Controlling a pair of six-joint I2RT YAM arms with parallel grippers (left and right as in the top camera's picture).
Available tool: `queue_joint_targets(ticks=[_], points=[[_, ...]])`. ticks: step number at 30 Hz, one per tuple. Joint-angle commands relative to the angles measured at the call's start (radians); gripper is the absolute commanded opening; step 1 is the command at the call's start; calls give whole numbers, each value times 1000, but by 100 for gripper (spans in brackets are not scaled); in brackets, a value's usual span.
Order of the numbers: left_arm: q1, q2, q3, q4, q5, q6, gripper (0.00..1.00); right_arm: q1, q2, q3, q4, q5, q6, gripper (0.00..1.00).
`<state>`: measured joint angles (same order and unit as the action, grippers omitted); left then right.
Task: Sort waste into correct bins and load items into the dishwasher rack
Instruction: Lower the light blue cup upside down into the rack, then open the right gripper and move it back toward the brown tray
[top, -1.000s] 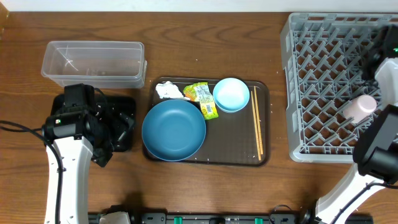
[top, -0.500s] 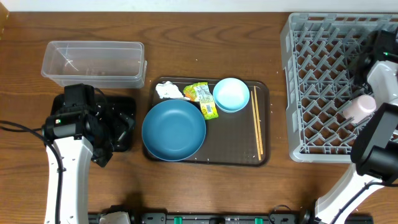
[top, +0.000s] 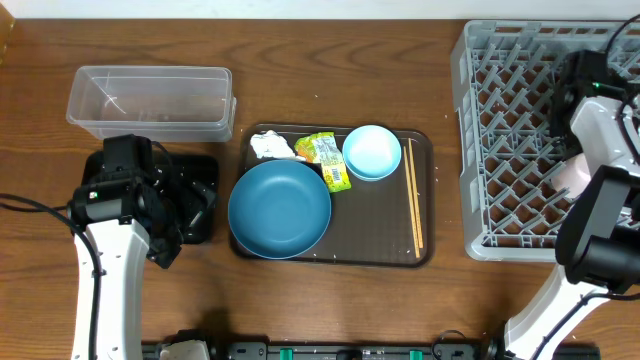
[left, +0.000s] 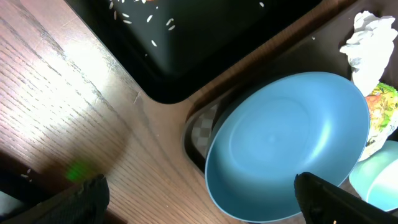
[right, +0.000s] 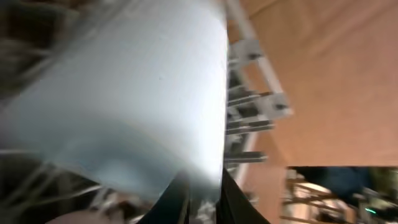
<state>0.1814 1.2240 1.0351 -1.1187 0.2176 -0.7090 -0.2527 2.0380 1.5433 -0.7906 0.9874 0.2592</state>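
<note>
The grey lattice rack (top: 520, 130) runs off my overhead frame at right, its pegs partly covered by the right arm (top: 605, 135). On the brown tray (top: 380, 245) the glossy round dark-blue plate (top: 280, 208) overhangs the left rim. My right wrist feed is smeared: a smooth light-blue cup (right: 124, 93) fills it, over the rack, and I cannot tell whether the right gripper (top: 572, 92) clamps it. The left gripper (left: 200, 186) stands wide apart by the black tray (left: 186, 56) flecked with rice (left: 154, 42).
</note>
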Motion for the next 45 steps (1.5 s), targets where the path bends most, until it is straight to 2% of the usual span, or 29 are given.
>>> queue_joint_targets(ticks=[1,8,12,16,24,28,32,34,40,45], points=[[-2,1,16,-2,-14,6,98,27,9,-3,-18,-259,10,15],[-2,1,16,-2,-14,6,98,27,8,51,-72,-389,18,17],[-2,1,16,-2,-14,6,98,27,5,101,-119,-437,64,15],[-2,1,16,-2,-14,6,98,26,-19,172,-148,-575,77,14],[-2,1,16,-2,-14,6,98,31,-87,306,-176,-807,77,22],[-2,1,16,-2,-14,6,98,50,-101,316,-178,-811,60,40],[-2,1,16,-2,-14,6,98,68,-101,315,-173,-811,39,76],[-2,1,16,-2,-14,6,98,69,-101,315,-166,-818,39,82],[-2,1,16,-2,-14,6,98,69,-95,314,-181,-837,39,83],[-2,1,16,-2,-14,6,98,72,-101,314,-214,-918,68,71]])
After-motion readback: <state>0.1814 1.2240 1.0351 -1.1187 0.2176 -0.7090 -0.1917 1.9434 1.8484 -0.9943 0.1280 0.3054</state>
